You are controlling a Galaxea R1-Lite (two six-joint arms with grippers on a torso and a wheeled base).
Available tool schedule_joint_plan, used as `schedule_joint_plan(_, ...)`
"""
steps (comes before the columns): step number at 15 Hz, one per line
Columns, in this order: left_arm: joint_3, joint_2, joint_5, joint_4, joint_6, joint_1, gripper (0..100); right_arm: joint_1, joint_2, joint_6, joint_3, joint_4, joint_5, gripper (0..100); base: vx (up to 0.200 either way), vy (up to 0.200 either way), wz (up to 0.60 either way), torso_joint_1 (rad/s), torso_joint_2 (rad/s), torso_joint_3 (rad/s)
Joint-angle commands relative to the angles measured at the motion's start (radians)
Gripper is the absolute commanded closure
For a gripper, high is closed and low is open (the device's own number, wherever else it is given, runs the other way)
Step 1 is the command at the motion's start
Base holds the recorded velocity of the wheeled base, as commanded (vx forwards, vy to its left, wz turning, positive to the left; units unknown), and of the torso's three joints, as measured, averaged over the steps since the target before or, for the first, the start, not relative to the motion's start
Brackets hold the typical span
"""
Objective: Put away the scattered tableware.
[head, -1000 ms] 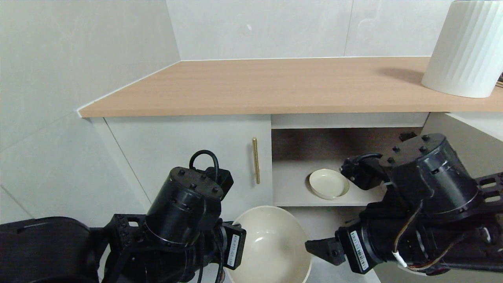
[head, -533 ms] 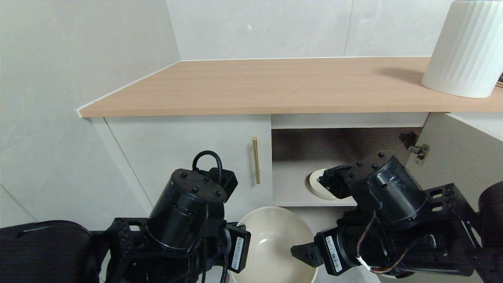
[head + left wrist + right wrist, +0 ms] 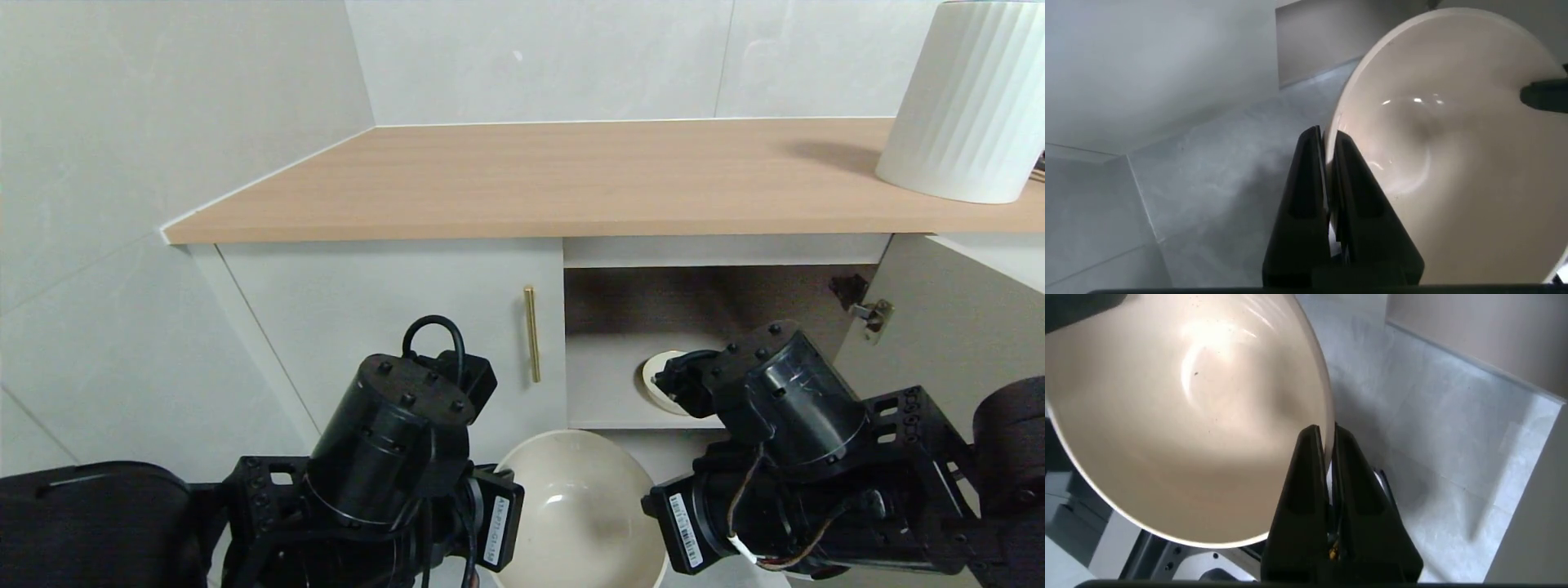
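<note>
Two-sided grip: left pincer (image 3: 1328, 139) and right pincer (image 3: 1325, 434) each clamped on cream bowl (image 3: 571, 506) rim, opposite sides.

- The bowl (image 3: 575, 506) runs off the head view's bottom edge, and its sides sit behind the left arm (image 3: 392, 441) and right arm (image 3: 792, 408).
- In both wrist views the bowl's far rim is cut off by the picture's edges.
- The small plate (image 3: 655, 374) on the cabinet shelf (image 3: 600, 388) is mostly hidden behind the right arm, with a sliver of rim visible.
- The white ribbed container (image 3: 963, 106) on the surface (image 3: 571, 180) is cut off at the top and right.
</note>
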Motion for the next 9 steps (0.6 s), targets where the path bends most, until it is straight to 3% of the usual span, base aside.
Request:
schedule_joint_plan(1, 0.008, 0.002, 0.019, 0.001, 0.003, 0.000, 100, 0.000, 0.007, -0.001, 0.001, 0.002, 0.001, 100, 0.000, 0.000, 0.00, 0.000, 0.00, 0.000)
schedule_joint_plan(2, 0.008, 0.004, 0.029, 0.001, 0.003, 0.000, 0, 0.000, 0.015, -0.001, 0.001, 0.002, -0.001, 100, 0.000, 0.000, 0.00, 0.000, 0.00, 0.000)
schedule_joint_plan(9, 0.003, -0.005, 0.042, -0.011, 0.000, 0.000, 0, -0.057, 0.041, 0.010, -0.005, -0.015, -0.001, 100, 0.000, 0.000, 0.00, 0.000, 0.00, 0.000)
